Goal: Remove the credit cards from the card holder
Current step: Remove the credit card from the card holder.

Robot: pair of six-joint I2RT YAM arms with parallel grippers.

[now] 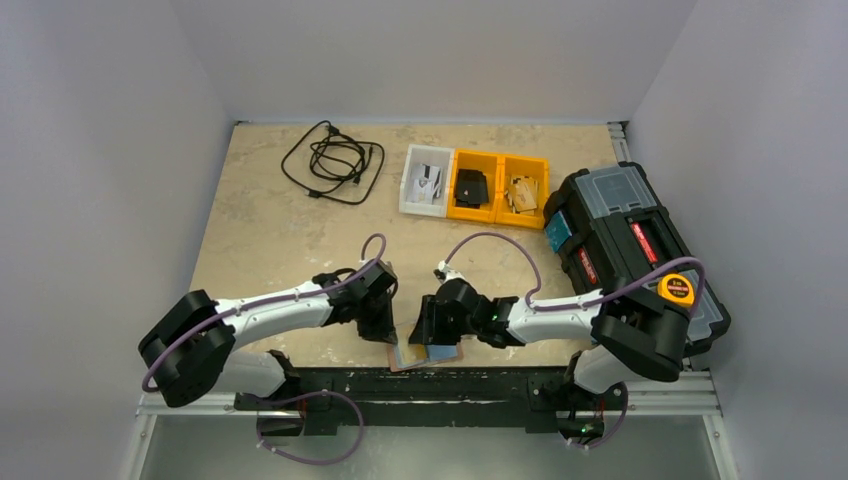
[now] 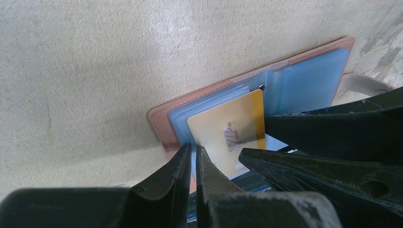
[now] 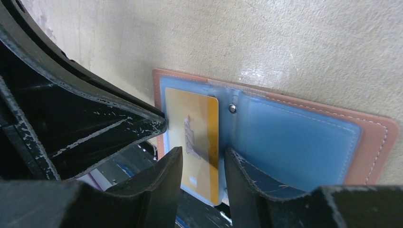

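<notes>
The reddish-brown card holder (image 1: pixel 428 356) lies open at the table's near edge, its blue plastic sleeves (image 3: pixel 294 142) facing up. Its leather rim shows in the left wrist view (image 2: pixel 161 124) and the right wrist view (image 3: pixel 375 142). A gold card (image 3: pixel 192 123) marked "VIP" sticks partly out of the left sleeve, also in the left wrist view (image 2: pixel 223 128). No light blue or grey-silver card shows. My left gripper (image 2: pixel 194 148) is shut on the holder's near left edge. My right gripper (image 3: pixel 203 156) is open, its fingers on either side of the gold card's near end.
The holder's near side overhangs the table's front edge above the black rail. At the back lie a coiled black cable (image 1: pixel 333 160), a white tray (image 1: pixel 426 180) and yellow trays (image 1: pixel 497 187). A black toolbox (image 1: pixel 620 240) with a yellow tape measure (image 1: pixel 677 289) stands at the right.
</notes>
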